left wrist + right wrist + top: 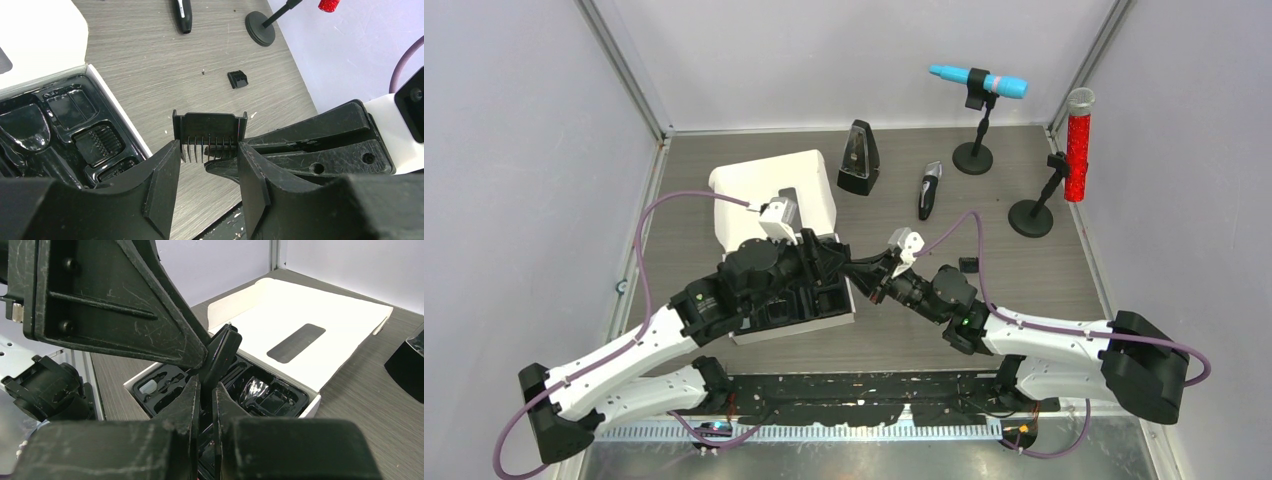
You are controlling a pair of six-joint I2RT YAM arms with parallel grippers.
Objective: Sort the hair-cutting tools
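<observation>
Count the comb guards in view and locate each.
3: one held guard in the right gripper, one loose guard on the table, one seated guard in the tray. Others may hide there.

The left arm (624, 350) and right arm (1044, 335) both bend inward, wrists meeting tip to tip. The right gripper (206, 384) is pinched almost closed on a comb guard (210, 127). The left gripper (209, 150) has its 2 fingers apart, straddling the guard's ends; whether they touch it is unclear.
</observation>
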